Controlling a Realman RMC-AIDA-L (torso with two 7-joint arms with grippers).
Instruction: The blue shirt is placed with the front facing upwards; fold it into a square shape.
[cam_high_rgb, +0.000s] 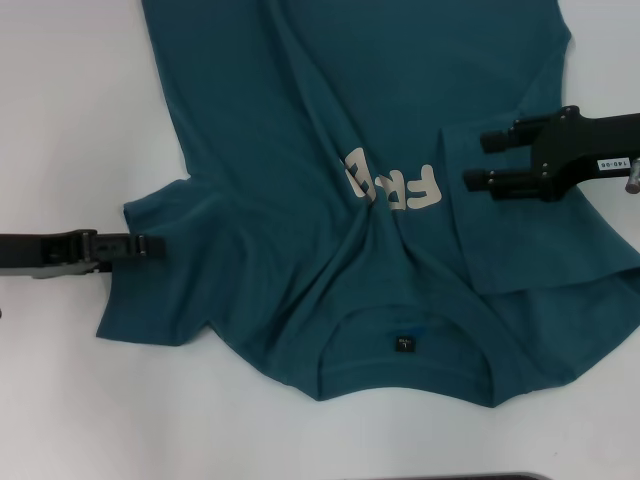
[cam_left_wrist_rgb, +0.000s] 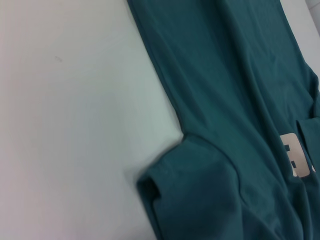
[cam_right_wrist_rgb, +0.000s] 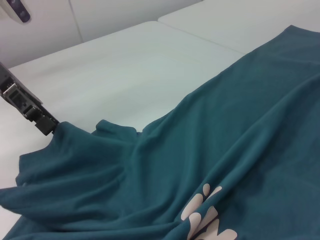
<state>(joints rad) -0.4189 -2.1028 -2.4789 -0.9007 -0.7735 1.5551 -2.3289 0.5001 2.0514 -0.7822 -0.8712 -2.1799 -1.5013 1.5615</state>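
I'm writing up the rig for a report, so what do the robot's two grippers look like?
Both are black. The left gripper is slim and blocky, on a dark, flat link. The right gripper has two parallel black fingers on an angular body with a small white printed label.

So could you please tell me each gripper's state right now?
Left gripper: open, at the blue shirt sleeve edge.
Right gripper: open, above the folded-over sleeve.

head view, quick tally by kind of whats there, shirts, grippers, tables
blue shirt: 1
grippers: 2, left gripper at the shirt's sleeve, right gripper over the folded part by the lettering
white table: 1
total: 4
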